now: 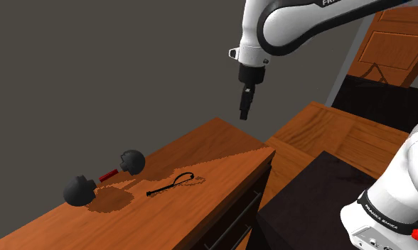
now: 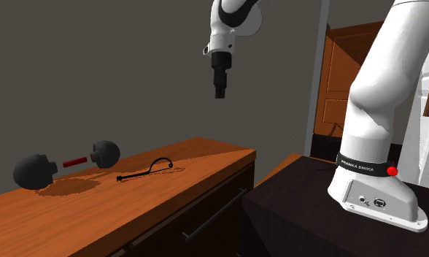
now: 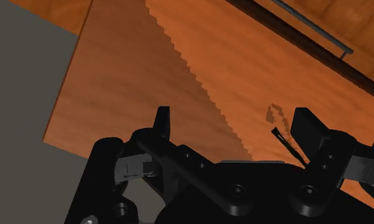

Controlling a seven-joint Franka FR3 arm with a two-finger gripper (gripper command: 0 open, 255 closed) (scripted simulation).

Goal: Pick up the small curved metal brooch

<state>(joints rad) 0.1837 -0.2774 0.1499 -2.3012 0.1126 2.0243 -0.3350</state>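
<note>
The gripper (image 3: 233,130) is held high above the wooden cabinet top (image 1: 215,145), fingers apart and empty. The thin dark curved brooch (image 1: 173,183) is laid on that top, near a dumbbell (image 1: 108,173). No grasp is made yet; descent, closing and lifting are judged outstanding.

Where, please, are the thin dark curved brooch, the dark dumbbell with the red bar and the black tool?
Thin dark curved brooch (image 1: 163,189): shoulder view, on its straight pin.
Dark dumbbell with red bar (image 1: 108,174): shoulder view, on the red bar.
Black tool (image 1: 244,115): shoulder view, at its fingertips.
</note>
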